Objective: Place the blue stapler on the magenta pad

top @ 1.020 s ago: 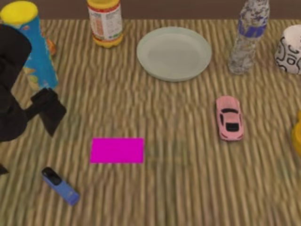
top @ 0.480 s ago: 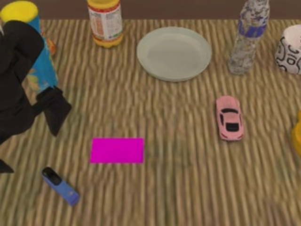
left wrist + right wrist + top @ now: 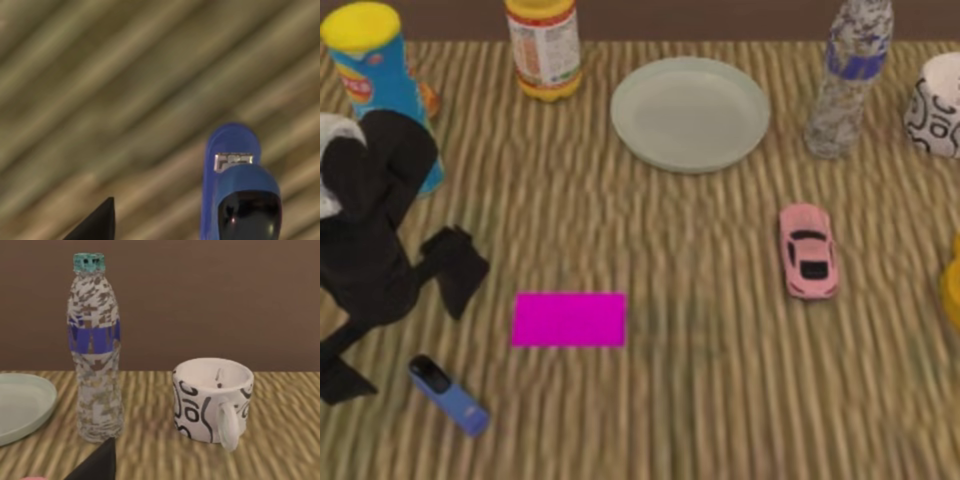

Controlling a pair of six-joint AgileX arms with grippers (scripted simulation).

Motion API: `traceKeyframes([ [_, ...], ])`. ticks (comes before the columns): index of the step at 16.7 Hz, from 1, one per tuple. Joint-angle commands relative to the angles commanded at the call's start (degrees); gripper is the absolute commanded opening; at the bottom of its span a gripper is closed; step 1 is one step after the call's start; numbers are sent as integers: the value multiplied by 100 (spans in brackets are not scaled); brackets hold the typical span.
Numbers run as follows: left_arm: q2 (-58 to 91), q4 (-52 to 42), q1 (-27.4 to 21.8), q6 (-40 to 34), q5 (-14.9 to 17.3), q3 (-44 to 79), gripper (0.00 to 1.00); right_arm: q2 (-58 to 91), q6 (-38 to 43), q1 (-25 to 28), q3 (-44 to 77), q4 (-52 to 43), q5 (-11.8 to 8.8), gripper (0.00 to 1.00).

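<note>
Stapler [image 3: 448, 396] on table beside magenta pad [image 3: 569, 319] — plate [image 3: 690, 113] bare, mug [image 3: 213, 399] upright

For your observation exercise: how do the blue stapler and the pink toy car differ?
The blue stapler is a slim bar lying diagonally at the table's front left; the pink toy car is wider, rounded, pointing front to back on the right. The stapler has one dark end; the car has dark windows. Both lie flat, similar in length.

Left hand [image 3: 455, 272] hangs over the table's left side, seemingly open.
</note>
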Motion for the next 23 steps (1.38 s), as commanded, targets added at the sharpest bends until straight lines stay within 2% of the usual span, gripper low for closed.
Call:
traceKeyframes([
  [4,337,803,-3,-1,1,-490,100,0,0,0,0,0,0,100],
  [9,362,860,-3,-1,1,-528,100,0,0,0,0,0,0,100],
  [22,362,860,-3,-1,1,-528,2,0,0,0,0,0,0,100],
  [23,362,860,-3,-1,1,-528,0,0,0,0,0,0,0,100],
])
